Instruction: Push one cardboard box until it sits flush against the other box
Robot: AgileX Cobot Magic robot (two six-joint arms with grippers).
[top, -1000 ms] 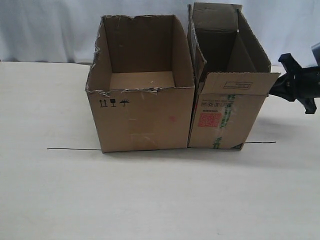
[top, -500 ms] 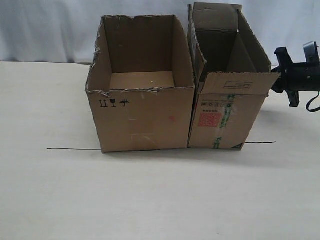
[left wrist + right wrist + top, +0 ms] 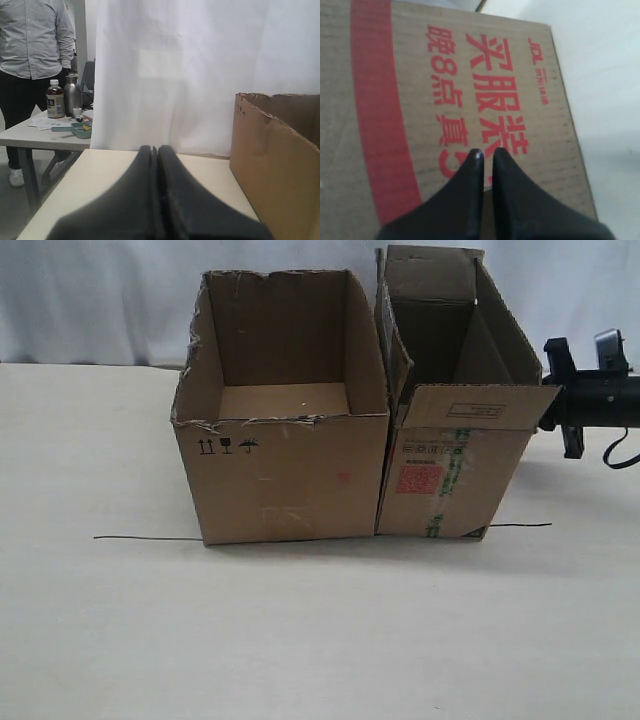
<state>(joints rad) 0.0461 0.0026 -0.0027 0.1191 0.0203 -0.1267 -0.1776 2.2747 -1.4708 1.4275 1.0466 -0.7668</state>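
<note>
Two boxes are recorded side by side on the desk (image 3: pixel 300 640). The cardboard box (image 3: pixel 450 475), marked with a red label and green-striped tape, is set to the right of the other box (image 3: pixel 290 470), adjoining walls touching at the front. The right claw (image 3: pixel 548 418) is held level at the cardboard box's outer side, clenched on nothing; contact cannot be told. The left claw (image 3: pixel 156 150) is clenched, empty, well away from both boxes
</note>
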